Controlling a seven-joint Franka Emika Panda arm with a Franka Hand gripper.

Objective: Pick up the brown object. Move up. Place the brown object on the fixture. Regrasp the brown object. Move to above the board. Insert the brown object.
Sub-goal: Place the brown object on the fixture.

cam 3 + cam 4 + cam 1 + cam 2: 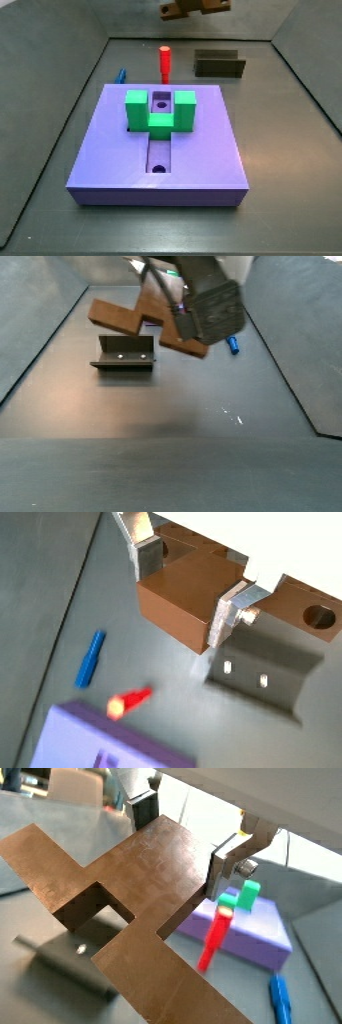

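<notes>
- Gripper (194, 587) hanging up high, fingers (225, 615) clamping brown object (194, 594).
- Brown object (134, 318) hovering above fixture (123, 354), not touching.
- Board (160, 140) lying nearby w/ green block (160, 110) sitting on it.

Floor (147, 456): dark grey, matte, smooth, faint soft sheen in side view. Small bright glint (225, 411) on it, right of centre.

Side walls (34, 326): plain grey panels, leaning outward from floor, paler than floor. Thin dark seam (60, 150) where floor meets wall. Back wall (134, 20): same grey, lit brighter near top.

Light: diffuse, from above, soft shadows only. Beyond enclosure rim, in wrist view, bright blurred clutter (60, 783), not identifiable. White strip (287, 793) over upper corner there.
</notes>
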